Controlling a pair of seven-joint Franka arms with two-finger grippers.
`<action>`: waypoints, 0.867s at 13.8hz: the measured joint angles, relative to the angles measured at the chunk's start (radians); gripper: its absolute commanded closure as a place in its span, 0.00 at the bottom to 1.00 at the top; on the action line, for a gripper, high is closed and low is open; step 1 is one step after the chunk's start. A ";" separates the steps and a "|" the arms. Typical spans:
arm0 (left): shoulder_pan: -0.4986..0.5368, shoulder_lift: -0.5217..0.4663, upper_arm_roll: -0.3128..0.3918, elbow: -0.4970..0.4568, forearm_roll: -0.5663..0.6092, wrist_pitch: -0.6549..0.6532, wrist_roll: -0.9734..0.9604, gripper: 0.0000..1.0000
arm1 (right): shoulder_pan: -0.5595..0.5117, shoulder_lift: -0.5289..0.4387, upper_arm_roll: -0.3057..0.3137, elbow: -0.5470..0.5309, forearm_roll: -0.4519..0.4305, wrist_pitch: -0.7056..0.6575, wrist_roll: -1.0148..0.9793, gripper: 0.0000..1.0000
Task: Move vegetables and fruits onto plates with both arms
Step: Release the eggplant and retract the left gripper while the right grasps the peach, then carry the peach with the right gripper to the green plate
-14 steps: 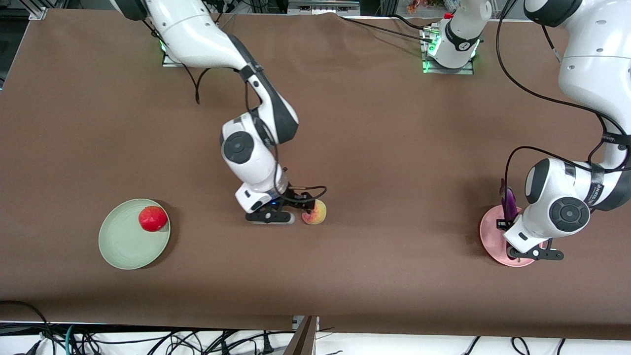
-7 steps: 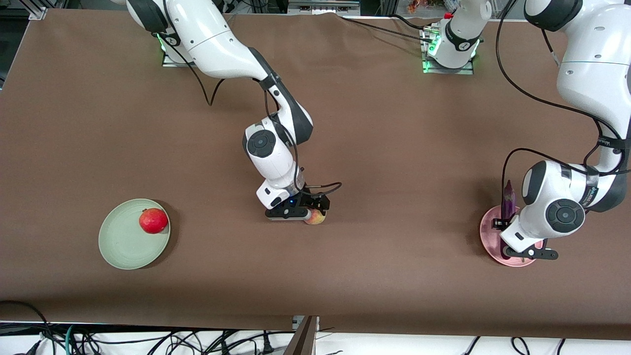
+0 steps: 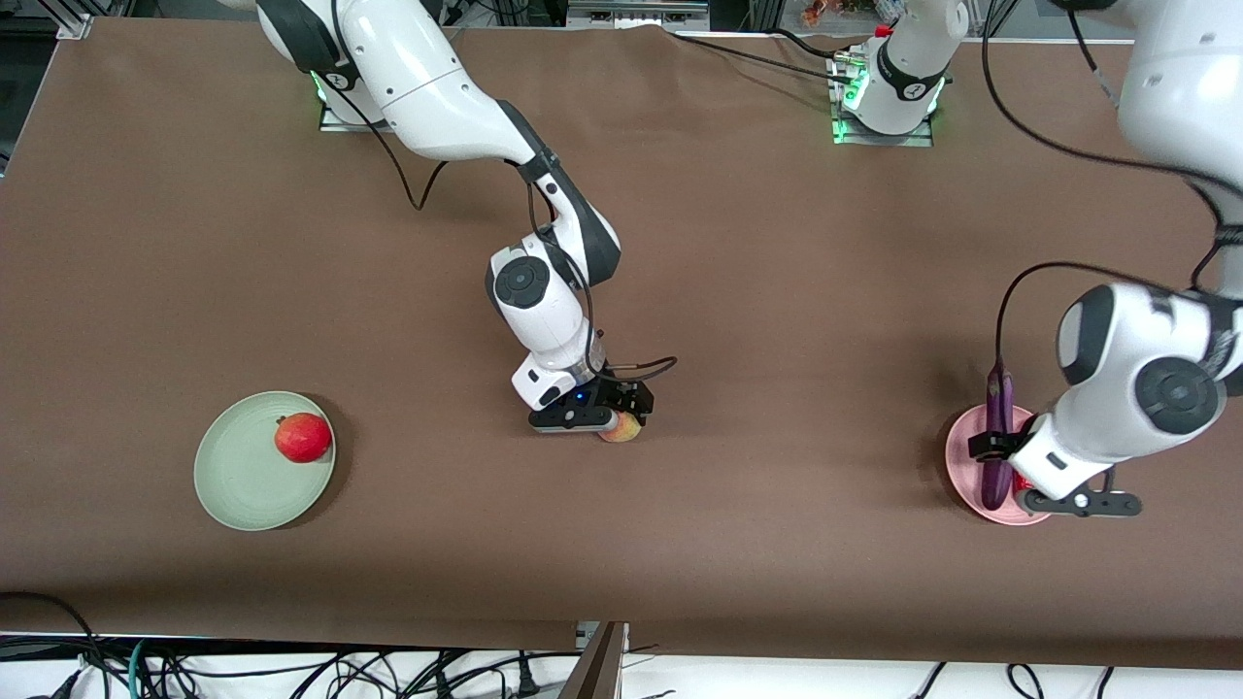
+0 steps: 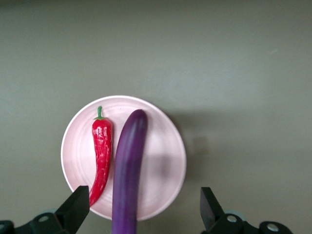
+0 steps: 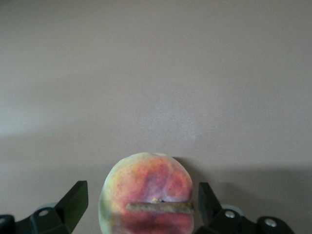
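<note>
Table (image 3: 777, 291), brown, w/ 2 plates at its ends. Green plate (image 3: 243, 481) at right arm's end holds the pomegranate (image 3: 303, 437). Pink plate (image 4: 165, 146) at left arm's end holds eggplant (image 4: 127, 170) and chili (image 4: 101, 151), lying side by side, eggplant overhanging the rim.

Left gripper (image 4: 141, 214) hangs over pink plate, fingers spread wide, holding nothing; that arm looks done.

Key relation: peach (image 5: 146, 192) sits mid-table directly under right gripper (image 5: 141, 207), between its 2 spread fingers, neither visibly touching. Round, so no long axis to match; right arm is far nearer. Likely next: close, then carry to green plate.
</note>
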 measured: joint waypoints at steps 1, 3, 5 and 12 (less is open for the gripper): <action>0.000 -0.044 -0.013 0.002 -0.028 -0.024 0.000 0.00 | 0.000 0.005 0.000 0.000 0.000 0.006 0.000 0.19; -0.001 -0.137 -0.024 0.005 -0.105 -0.094 -0.001 0.00 | 0.000 0.011 0.000 0.000 0.000 0.014 0.000 0.58; 0.001 -0.215 -0.024 0.026 -0.148 -0.184 -0.002 0.00 | 0.001 0.011 0.000 0.003 0.000 0.018 0.000 0.86; -0.004 -0.316 -0.024 0.126 -0.221 -0.482 -0.002 0.00 | -0.027 -0.036 -0.052 0.041 -0.001 -0.178 -0.069 0.87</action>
